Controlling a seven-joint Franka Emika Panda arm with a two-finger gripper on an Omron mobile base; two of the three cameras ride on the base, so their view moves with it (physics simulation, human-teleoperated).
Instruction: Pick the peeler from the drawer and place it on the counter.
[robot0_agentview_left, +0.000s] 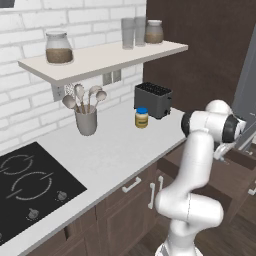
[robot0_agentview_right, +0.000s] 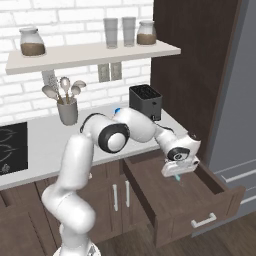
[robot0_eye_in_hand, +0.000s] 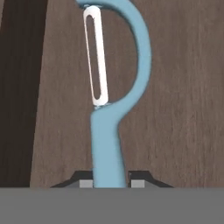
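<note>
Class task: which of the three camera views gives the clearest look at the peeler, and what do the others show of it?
The hand view: the peeler is close up, blue handle between the gripper fingertips, white blade plain. The right base view gives a small blue sliver under the gripper above the open drawer. In the left base view I cannot make it out.

On the long flat grey-white counter (robot0_agentview_left: 115, 150), the lidded yellow jar (robot0_agentview_left: 141, 118) stands just left of the black box toaster (robot0_agentview_left: 153, 99). The open dark wood drawer (robot0_agentview_right: 200, 212) juts out below it, right of the cabinet doors (robot0_agentview_right: 116, 200).

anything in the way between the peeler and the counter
Nothing visible. The peeler sits between the gripper's jaws over the open drawer, and the near counter stretch looks bare; the toaster stands further back.
</note>
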